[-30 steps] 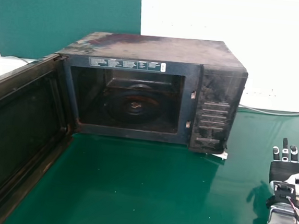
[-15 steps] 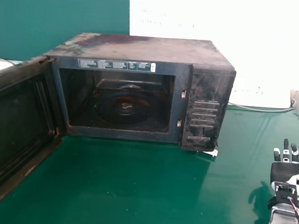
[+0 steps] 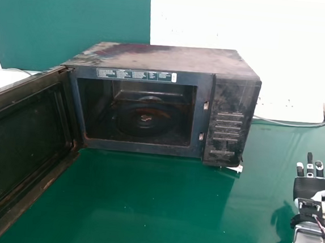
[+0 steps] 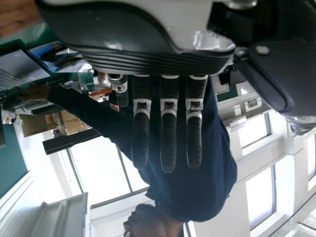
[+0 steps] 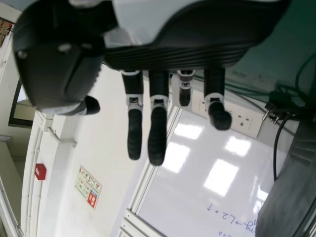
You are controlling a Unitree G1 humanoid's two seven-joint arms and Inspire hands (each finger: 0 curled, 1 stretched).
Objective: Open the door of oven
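Head view: oven (image 3: 230,99) at twelve o'clock, door (image 3: 21,143) wide open toward eight. Our right hand (image 3: 311,188) lies open at four; left wrist view, our left hand (image 4: 168,138) has straight fingers. We judge opening done; a stray left-arm sweep could knock the door shut.

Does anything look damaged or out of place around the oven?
Yes. The oven looks worn: dark and reddish stains blotch its top, and its control panel is scuffed. A small white piece juts out beneath the panel's lower corner, which seems odd.
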